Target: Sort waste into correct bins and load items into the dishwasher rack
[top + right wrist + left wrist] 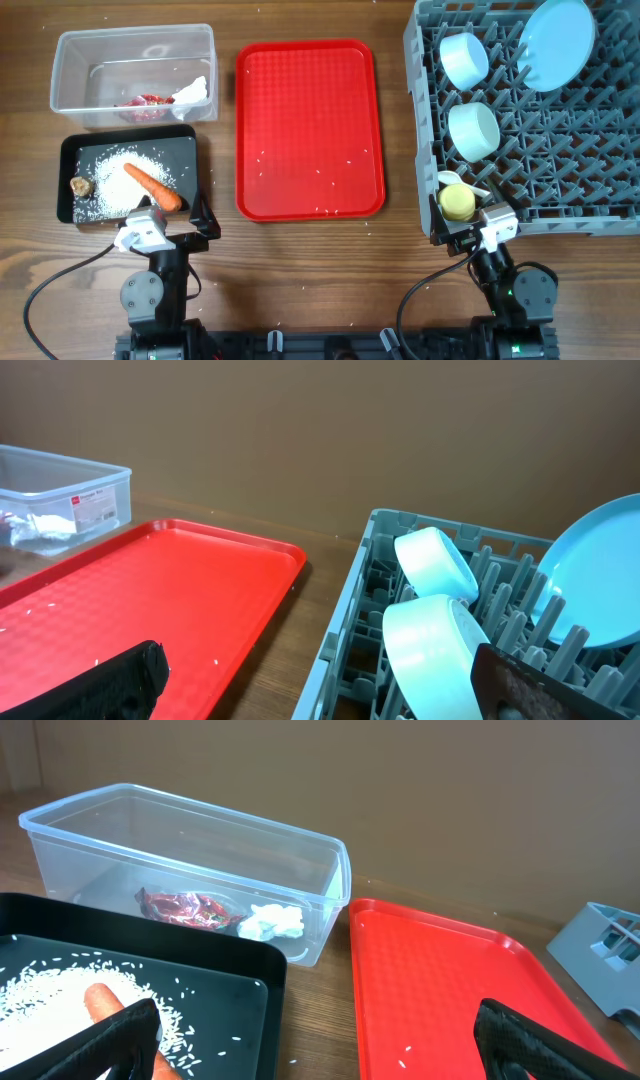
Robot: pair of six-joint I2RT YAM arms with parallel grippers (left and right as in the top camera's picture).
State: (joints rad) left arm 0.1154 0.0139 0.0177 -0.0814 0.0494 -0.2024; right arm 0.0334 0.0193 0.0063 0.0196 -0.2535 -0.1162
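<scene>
The clear tub (70,90) at top left holds the red wrapper (143,106) and white tissue (192,93); both also show in the left wrist view, wrapper (185,907) and tissue (272,921). The black tray (190,140) holds rice (115,185), the carrot (152,186) and the brown lump (81,185). The grey rack (590,170) holds the blue plate (556,40), two bowls (464,58) (473,130), the yellow cup (458,203) and the white spoon (452,179). My left gripper (315,1040) is open and empty near the black tray's front. My right gripper (320,680) is open and empty by the rack's front left corner.
The flat red tray (310,130) lies in the middle with a few stray rice grains on it. A few grains lie on the wooden table beside it. Both arm bases stand at the table's front edge.
</scene>
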